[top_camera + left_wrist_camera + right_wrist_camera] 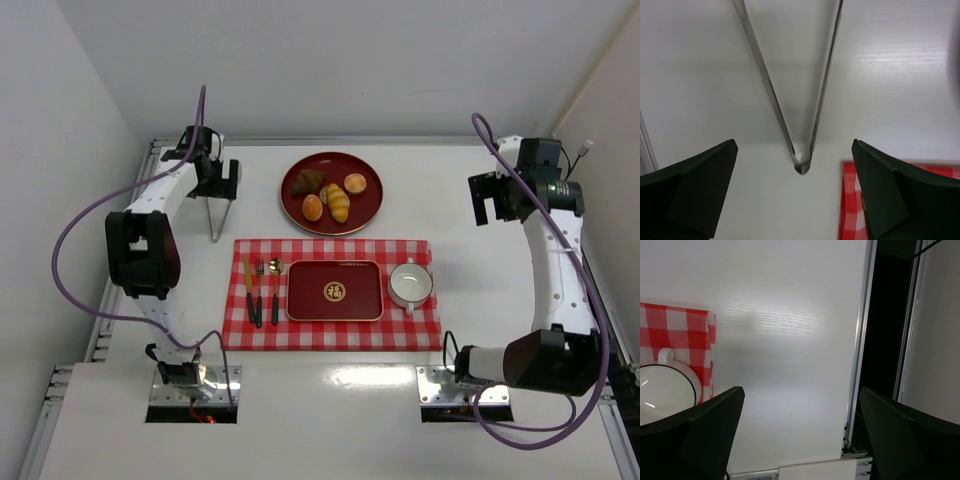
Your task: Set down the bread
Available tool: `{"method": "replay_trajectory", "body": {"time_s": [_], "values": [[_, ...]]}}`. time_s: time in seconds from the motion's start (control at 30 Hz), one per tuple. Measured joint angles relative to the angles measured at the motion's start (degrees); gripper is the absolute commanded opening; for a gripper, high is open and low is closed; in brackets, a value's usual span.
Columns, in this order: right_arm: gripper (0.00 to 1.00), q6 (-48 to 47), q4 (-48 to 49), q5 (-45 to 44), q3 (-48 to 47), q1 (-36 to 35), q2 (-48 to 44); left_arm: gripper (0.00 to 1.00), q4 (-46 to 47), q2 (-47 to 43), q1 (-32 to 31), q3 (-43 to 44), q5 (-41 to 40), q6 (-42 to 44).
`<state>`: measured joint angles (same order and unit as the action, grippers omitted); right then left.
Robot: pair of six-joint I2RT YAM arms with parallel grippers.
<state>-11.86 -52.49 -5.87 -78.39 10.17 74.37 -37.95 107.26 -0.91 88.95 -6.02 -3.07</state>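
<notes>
**Left:** the left arm, elbow raised, reaches toward 11 o'clock of the white table [450, 160]. The left gripper [220, 188] points down, fingers wide apart, above V-shaped steel tongs [214, 218] lying flat.

**Centre:** a dark red round plate [368, 205] sits at 12 o'clock of the red-and-white checked cloth [330, 335]. The bread [355, 183], a small round golden-brown bun, lies at the plate's 2 o'clock.

**Right:** the right arm reaches toward the back right of the table. The right gripper [492, 208], at 3 o'clock of the plate, has its fingers spread and holds nothing.
</notes>
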Motion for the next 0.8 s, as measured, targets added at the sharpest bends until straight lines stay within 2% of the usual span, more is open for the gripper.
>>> {"method": "replay_trajectory", "body": {"time_s": [0.33,0.8], "values": [[1.00,-1.7,-0.3,-0.3,-1.5,1.3,4.3,1.00,0.3,14.2,1.3,12.1,0.0,-0.5],[1.00,-2.0,-0.2,-0.4,-4.6,2.9,8.0,1.00,-0.3,20.8,1.3,13.7,-1.9,-0.6]]}}
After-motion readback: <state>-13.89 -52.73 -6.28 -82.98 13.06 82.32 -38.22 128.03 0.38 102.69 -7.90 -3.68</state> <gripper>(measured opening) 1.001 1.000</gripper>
